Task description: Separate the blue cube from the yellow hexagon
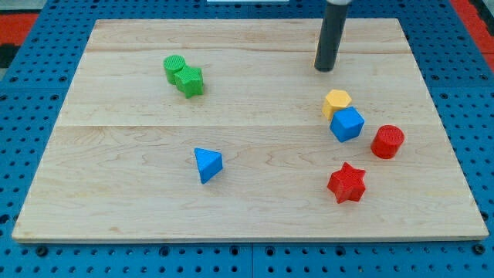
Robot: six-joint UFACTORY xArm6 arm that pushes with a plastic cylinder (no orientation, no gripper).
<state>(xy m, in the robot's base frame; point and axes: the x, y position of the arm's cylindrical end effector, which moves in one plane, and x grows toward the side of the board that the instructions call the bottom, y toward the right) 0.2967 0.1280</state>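
The blue cube [346, 123] sits at the right of the wooden board, touching the yellow hexagon [336, 102], which lies just above and to its left. My tip [324, 69] is the lower end of a dark rod coming down from the view's top. It stands above the yellow hexagon, a short gap away, touching neither block.
A red cylinder [387, 142] lies right of the blue cube and a red star [346, 183] below it. A blue triangle [207, 164] is at the lower middle. A green cylinder [175, 67] and a green star [190, 80] touch at the upper left. The board [116, 185] rests on a blue pegboard.
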